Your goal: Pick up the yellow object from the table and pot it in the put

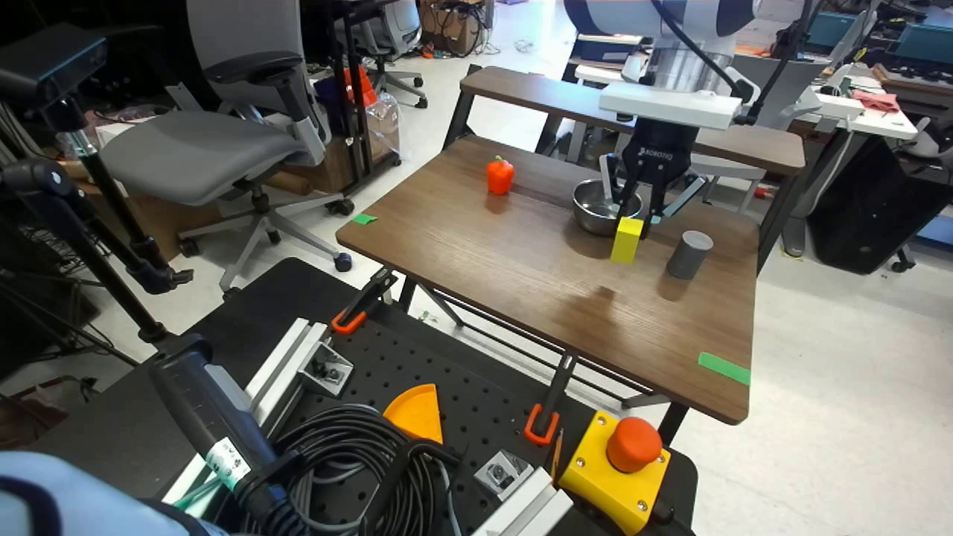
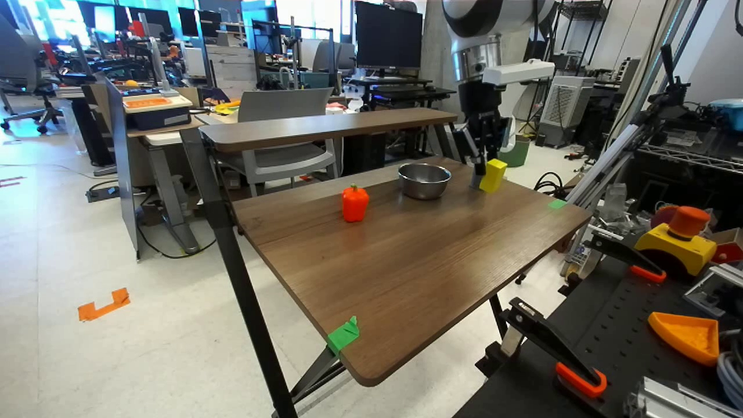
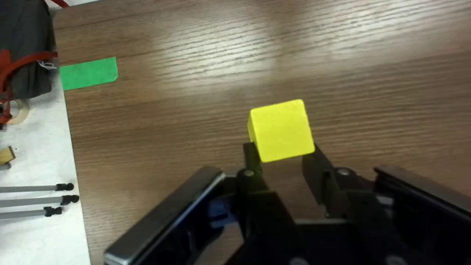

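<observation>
The yellow block (image 1: 626,240) is held between my gripper's fingertips (image 1: 633,217), tilted a little and raised above the dark brown table (image 1: 476,242); its shadow lies apart from it. It also shows in an exterior view (image 2: 494,176) and in the wrist view (image 3: 283,130), where both black fingertips (image 3: 282,149) touch its sides. The silver metal pot (image 1: 592,218) stands on the table just behind the gripper and block in that exterior view. The pot also shows in an exterior view (image 2: 424,183), left of the gripper (image 2: 486,168). The pot is out of the wrist view.
A dark grey cup (image 1: 690,254) stands near the block; in an exterior view it is mostly hidden behind the gripper. An orange-red pepper (image 1: 499,176) stands farther along the table. A raised brown shelf (image 1: 536,89) runs along the table's far side. Green tape (image 3: 88,73) marks an edge.
</observation>
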Controlling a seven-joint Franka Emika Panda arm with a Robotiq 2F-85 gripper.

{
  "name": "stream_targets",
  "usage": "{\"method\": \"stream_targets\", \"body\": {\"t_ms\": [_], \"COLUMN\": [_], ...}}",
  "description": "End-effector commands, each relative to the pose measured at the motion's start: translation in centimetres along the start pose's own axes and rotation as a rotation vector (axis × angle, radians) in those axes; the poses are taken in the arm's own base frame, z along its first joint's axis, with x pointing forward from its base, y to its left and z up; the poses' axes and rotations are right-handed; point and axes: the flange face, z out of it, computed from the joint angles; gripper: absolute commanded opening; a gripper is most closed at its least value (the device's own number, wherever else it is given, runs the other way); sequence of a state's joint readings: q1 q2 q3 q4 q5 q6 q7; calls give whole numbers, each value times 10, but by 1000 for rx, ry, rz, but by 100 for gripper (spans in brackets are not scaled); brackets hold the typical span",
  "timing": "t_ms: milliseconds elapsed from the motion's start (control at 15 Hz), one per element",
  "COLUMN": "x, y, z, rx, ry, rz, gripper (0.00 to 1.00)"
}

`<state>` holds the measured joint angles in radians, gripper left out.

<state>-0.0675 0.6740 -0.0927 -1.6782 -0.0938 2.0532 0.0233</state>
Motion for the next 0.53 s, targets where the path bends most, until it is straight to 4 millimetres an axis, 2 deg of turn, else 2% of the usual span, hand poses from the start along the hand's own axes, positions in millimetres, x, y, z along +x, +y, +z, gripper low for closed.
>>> {"method": "stream_targets", "body": {"t_ms": [0, 267, 467], "x": [12, 36, 55], "y": [-5, -25, -35], "z": [-46, -89, -103], "rx": [63, 81, 81], "ry": [29, 47, 37], "rz": [-15, -13, -3], "gripper": [9, 9, 9]}}
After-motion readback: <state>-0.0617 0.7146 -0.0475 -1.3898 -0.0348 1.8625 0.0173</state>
